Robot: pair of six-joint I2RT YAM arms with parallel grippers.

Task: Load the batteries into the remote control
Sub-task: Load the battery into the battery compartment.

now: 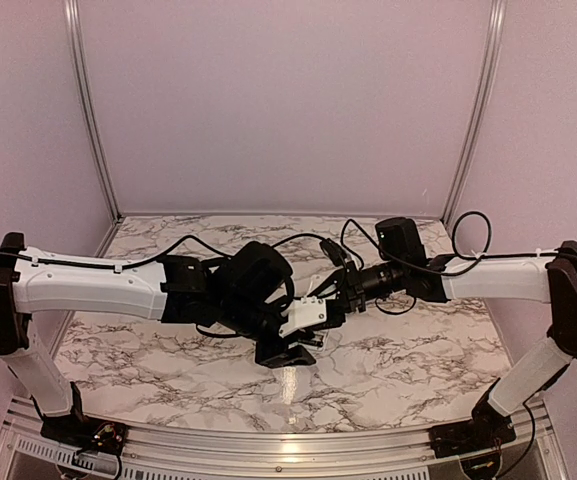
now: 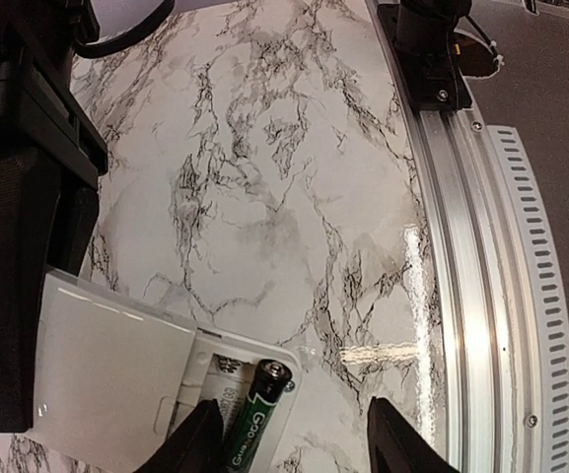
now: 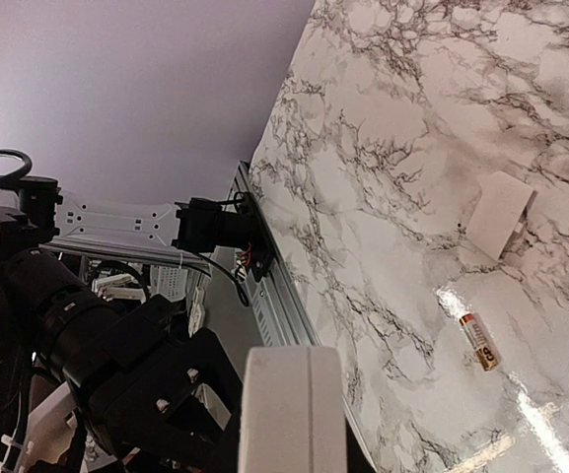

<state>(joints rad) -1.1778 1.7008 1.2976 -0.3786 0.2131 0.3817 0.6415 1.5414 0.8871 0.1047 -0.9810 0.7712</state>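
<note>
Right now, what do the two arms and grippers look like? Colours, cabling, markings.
Both arms match: the left arm and right arm have white link shells with bulky black joints. Black cables run along each, looping loose near the wrists. The left gripper and right gripper are matte black with angular fingers. No markings legible.

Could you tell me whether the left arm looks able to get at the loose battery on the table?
Probably yes: the left end effector looks open, and the loose battery lies uncovered on the table, apart from the white cover.
</note>
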